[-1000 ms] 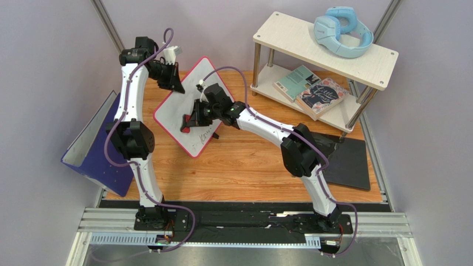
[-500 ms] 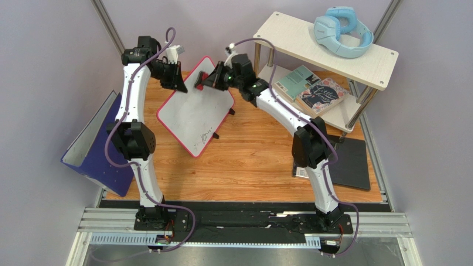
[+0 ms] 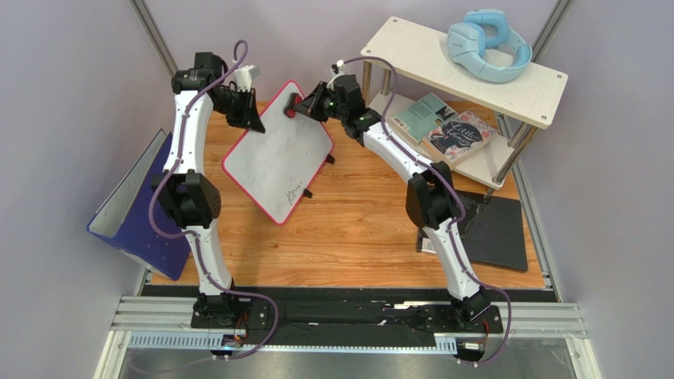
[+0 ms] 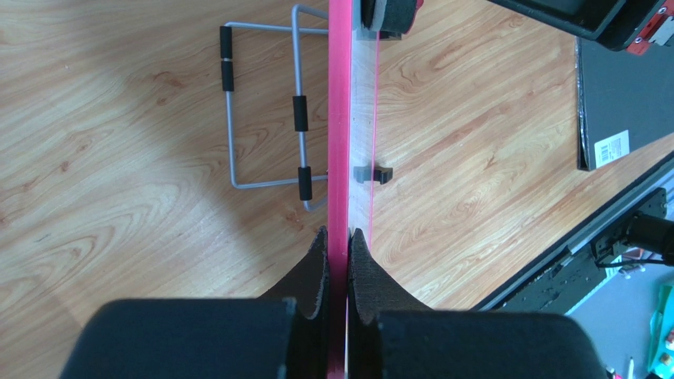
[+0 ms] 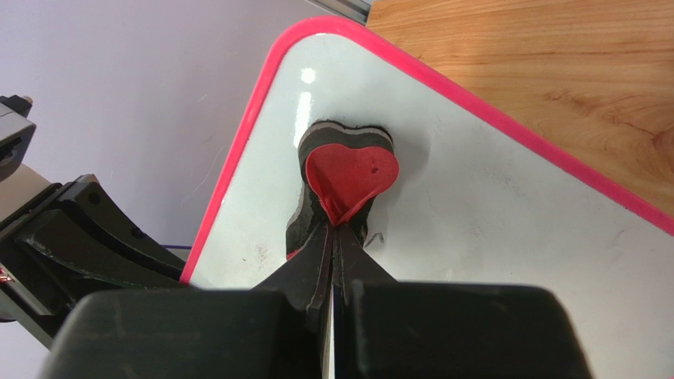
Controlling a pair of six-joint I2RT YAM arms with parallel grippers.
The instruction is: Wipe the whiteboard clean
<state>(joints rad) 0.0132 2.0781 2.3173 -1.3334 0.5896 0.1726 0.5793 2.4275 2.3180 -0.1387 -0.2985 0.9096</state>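
The whiteboard (image 3: 273,162), white with a red-pink border, stands tilted on the wooden table. Dark writing (image 3: 293,192) shows near its lower corner. My left gripper (image 3: 251,118) is shut on the board's upper left edge. In the left wrist view the pink edge (image 4: 339,118) runs edge-on between the closed pads (image 4: 316,264). My right gripper (image 3: 304,107) is shut on a red heart-shaped eraser (image 3: 293,106) and presses it against the board's far corner. The right wrist view shows the eraser (image 5: 350,175) flat on the white surface (image 5: 490,237), held by the gripper (image 5: 338,230).
A blue-purple folder (image 3: 130,213) leans at the left wall. A two-tier shelf (image 3: 411,47) at back right holds light blue headphones (image 3: 484,43) and books (image 3: 443,130). A black mat (image 3: 498,229) lies at right. A grey wire stand (image 4: 265,118) lies behind the board.
My right gripper has carried the eraser from the board's middle up to its far top corner. The board has hardly moved. The left gripper has stayed clamped on the edge.
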